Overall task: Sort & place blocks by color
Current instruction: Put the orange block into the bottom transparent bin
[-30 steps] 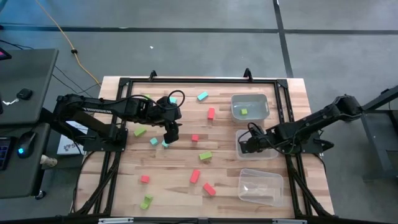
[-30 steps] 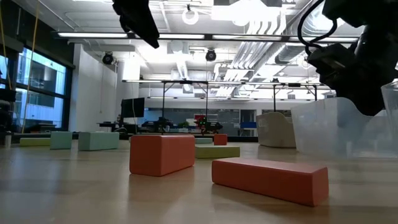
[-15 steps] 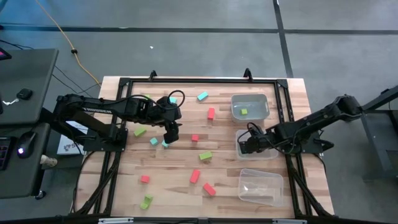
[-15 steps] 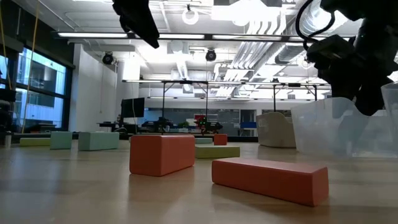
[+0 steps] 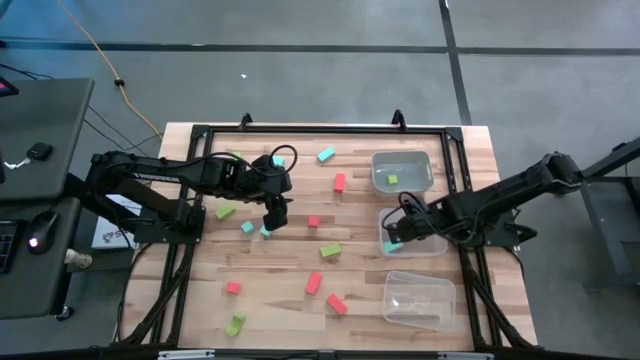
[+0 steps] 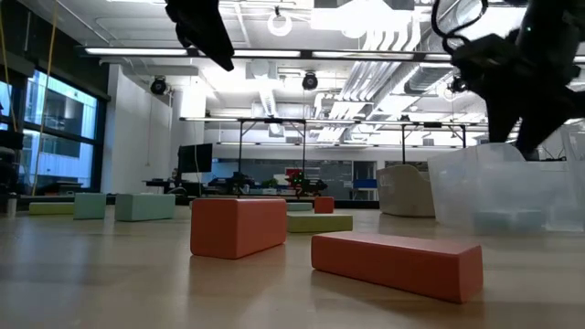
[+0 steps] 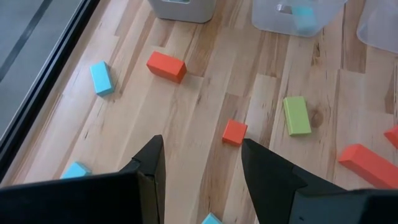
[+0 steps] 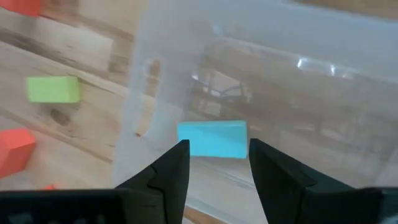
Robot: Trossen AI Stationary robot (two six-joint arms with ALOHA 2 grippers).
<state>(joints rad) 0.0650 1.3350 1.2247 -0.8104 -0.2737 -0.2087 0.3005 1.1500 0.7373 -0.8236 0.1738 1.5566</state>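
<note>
While our right gripper hangs over the middle clear bin, fingers apart above a light blue block, our left gripper hovers open, mid-table.

The high view shows three clear bins, five red-orange blocks, five lime green blocks, one in a bin, about five light blue blocks, one binned, and two arms.

Left tool open, hovering high, right tool open, arm reaching inward.
</note>
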